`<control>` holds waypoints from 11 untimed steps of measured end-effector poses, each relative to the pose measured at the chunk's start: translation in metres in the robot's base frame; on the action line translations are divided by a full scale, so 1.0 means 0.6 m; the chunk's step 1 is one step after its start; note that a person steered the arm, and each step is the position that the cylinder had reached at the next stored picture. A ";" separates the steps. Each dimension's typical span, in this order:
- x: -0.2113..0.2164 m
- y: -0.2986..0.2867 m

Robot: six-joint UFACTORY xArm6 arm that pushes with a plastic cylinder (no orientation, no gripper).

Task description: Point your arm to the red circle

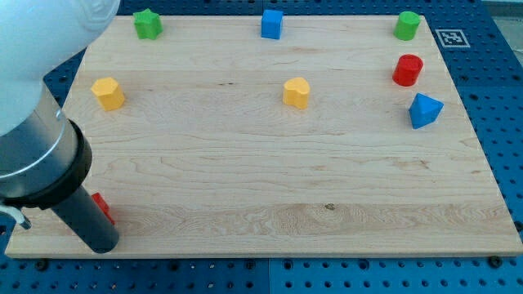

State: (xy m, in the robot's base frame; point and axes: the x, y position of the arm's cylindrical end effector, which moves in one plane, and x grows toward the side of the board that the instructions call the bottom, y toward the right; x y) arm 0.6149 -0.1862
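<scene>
The red circle, a red cylinder (407, 70), stands near the right edge of the wooden board (270, 180), just above a blue triangle block (424, 109). My arm fills the view's bottom left. The dark rod ends with my tip (101, 247) at the board's bottom left corner, far from the red cylinder. A second red block (102, 207) sits right beside the rod and is partly hidden by it; its shape cannot be made out.
Along the top edge are a green star-like block (147, 23), a blue cube (271, 23) and a green cylinder (407, 24). A yellow block (107, 92) sits at the left and another yellow block (297, 92) at the centre. A fiducial tag (452, 37) lies off the top right corner.
</scene>
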 end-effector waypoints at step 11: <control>-0.168 0.192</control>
State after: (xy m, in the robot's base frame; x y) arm 0.5140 -0.0709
